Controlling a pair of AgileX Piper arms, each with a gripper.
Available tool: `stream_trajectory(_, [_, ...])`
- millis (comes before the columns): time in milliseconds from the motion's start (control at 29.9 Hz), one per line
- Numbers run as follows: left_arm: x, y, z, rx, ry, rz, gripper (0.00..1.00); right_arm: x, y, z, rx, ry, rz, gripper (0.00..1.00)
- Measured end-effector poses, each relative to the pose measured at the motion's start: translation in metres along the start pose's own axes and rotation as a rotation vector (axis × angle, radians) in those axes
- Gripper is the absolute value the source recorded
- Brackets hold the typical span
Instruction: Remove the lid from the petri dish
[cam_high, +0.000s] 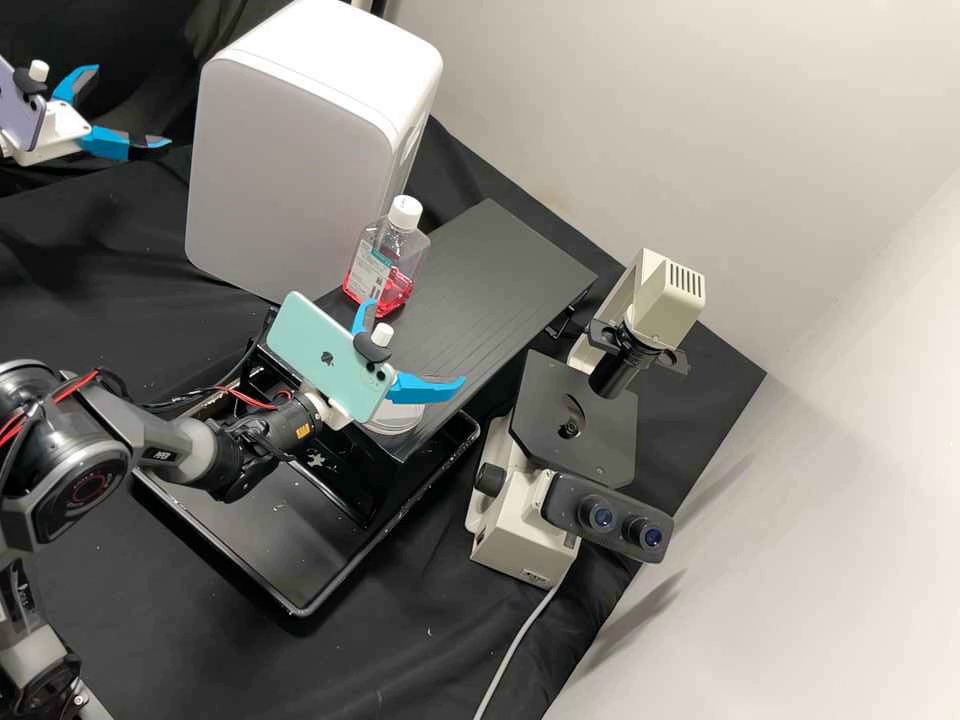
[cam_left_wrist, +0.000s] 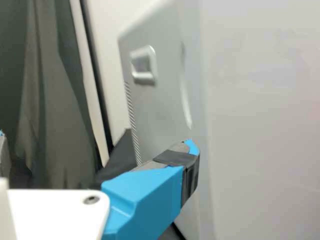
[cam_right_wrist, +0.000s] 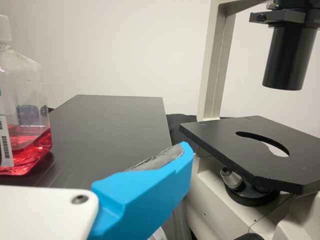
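High view: right hand (cam_high: 404, 356) at platform (cam_high: 500, 270) edge

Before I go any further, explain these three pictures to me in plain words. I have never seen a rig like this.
These are two robot arms at a black bench. Each ends in a claw with two blue fingers. The high view comes from a fixed camera looking down on the bench. The other two come from cameras on the arms' wrists.

The right claw hangs open at the near edge of a black platform, just above a clear round petri dish, and holds nothing. The left claw is open, far back beside a white box-shaped machine.

A bottle of red liquid stands on the platform. A microscope stands next to the platform, and a black tray lies under the right arm. I cannot tell whether the dish's lid is on.
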Motion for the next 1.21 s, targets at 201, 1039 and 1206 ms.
stream_trajectory(201, [-0.022,-0.0236,0.035,-0.014,-0.119,-0.089,1.0,0.0,0.0,0.0,0.0,0.0,0.0,1.0])
stream_trajectory(1039, [-0.113,-0.0605,0.1,-0.096,-0.55,-0.22,1.0,0.0,0.0,0.0,0.0,0.0,0.0,1.0])
stream_trajectory(1206, [-0.124,-0.0626,0.103,-0.091,-0.59,-0.239,1.0,0.0,0.0,0.0,0.0,0.0,0.0,1.0])
